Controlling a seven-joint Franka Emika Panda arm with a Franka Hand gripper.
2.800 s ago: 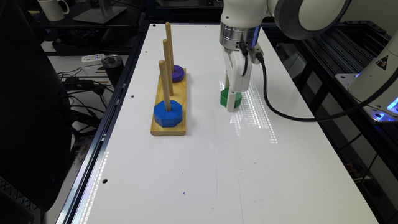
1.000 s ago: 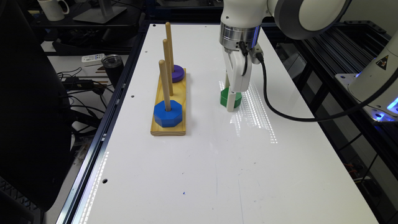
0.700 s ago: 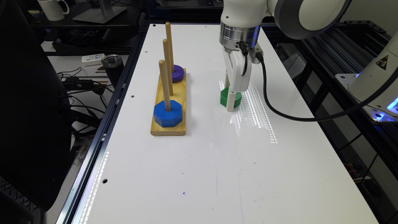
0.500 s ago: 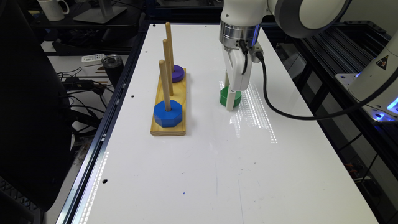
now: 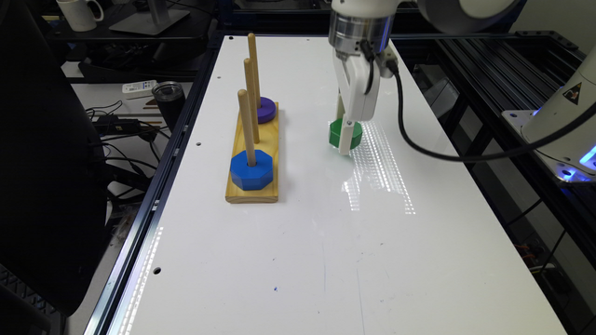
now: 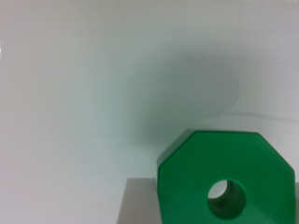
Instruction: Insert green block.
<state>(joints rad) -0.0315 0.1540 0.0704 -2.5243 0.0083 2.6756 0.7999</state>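
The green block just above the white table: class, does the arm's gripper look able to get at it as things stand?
Probably yes. The gripper is down at the green block, which is held between the fingers just off the table, apart from the wooden peg board, with nothing between them.

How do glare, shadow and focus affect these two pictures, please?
Exterior view: sharp, with a dotted streak of lamp glare on the white table beside the green block. Wrist view: soft and slightly blurred, the green block close to the lens and cut off at the frame edge, with a broad grey shadow on the table behind it.
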